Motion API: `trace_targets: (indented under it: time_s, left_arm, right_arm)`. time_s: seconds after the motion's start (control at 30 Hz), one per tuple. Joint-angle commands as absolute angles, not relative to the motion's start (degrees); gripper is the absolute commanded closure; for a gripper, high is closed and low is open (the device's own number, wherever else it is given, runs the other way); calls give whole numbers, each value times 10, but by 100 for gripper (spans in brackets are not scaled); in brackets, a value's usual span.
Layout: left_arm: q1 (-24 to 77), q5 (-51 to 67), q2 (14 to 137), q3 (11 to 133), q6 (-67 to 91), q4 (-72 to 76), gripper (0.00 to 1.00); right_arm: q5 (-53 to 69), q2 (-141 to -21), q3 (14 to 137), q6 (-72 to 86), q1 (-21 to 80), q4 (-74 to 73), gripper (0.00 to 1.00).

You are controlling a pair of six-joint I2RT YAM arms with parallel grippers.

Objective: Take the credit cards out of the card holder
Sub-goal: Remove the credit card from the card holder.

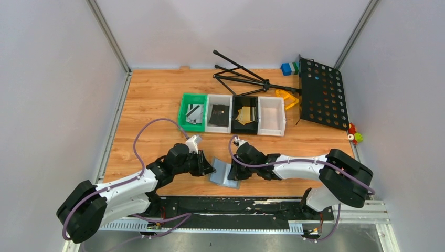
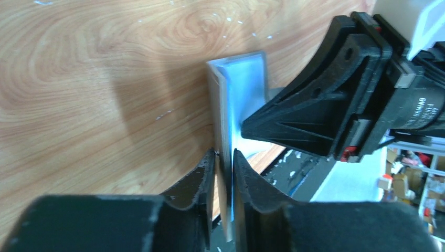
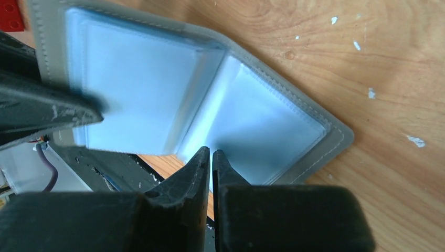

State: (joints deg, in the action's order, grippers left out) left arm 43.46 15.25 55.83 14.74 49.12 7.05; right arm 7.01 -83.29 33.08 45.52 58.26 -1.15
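The grey card holder (image 1: 223, 174) lies open near the table's front edge, one flap lifted. My left gripper (image 1: 210, 170) is shut on the lifted flap, seen edge-on in the left wrist view (image 2: 224, 153). My right gripper (image 1: 233, 173) is shut with its tips (image 3: 211, 152) at the near edge of the holder's fold (image 3: 157, 94), seemingly pinching the clear sleeve. The pale blue pockets show no card. A silvery card (image 1: 194, 113) lies in the green tray, a black card (image 1: 219, 113) in the white tray, and a gold card (image 1: 245, 114) in the black tray.
A second white tray (image 1: 272, 114) ends the row. A black perforated music stand (image 1: 322, 94) and its tripod (image 1: 241, 76) lie at the back right. Blue and green blocks (image 1: 288, 68) sit by the back wall. A red toy (image 3: 10, 16) lies beside the music stand.
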Motion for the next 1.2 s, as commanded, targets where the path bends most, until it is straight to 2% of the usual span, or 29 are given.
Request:
trace_targets:
  time_s: [0.0,0.13,0.5,0.6,0.7,0.83,0.97,1.07,1.17]
  left_arm:
    - [437,185,557,150,502,129,73]
    - [437,200,553,144,509,155,73]
    - [437,230,579,133,529,215,81]
    - [437,229,584,134,526,210,87]
    - [437,220,579,134,523,193,94]
    - [437,207,570,134,525,174,100]
    - [437,200,563,133,531,172,100]
    - [437,197,564,133,530,168,100]
    - [437,194,563,133,529,160,100]
  right_arm:
    - [68,-846,333,458,582,8,92]
    - [71,-842,327,462,580,16,92]
    - [102,-822,299,470,572,64,89]
    - [112,-816,286,480,568,86,86]
    - [118,-795,260,495,564,125,76]
    - [117,-751,221,521,562,183,62]
    - [123,-744,231,521,561,177,41]
    - [124,-748,239,524,562,169,31]
    - [118,-740,236,531,561,168,26]
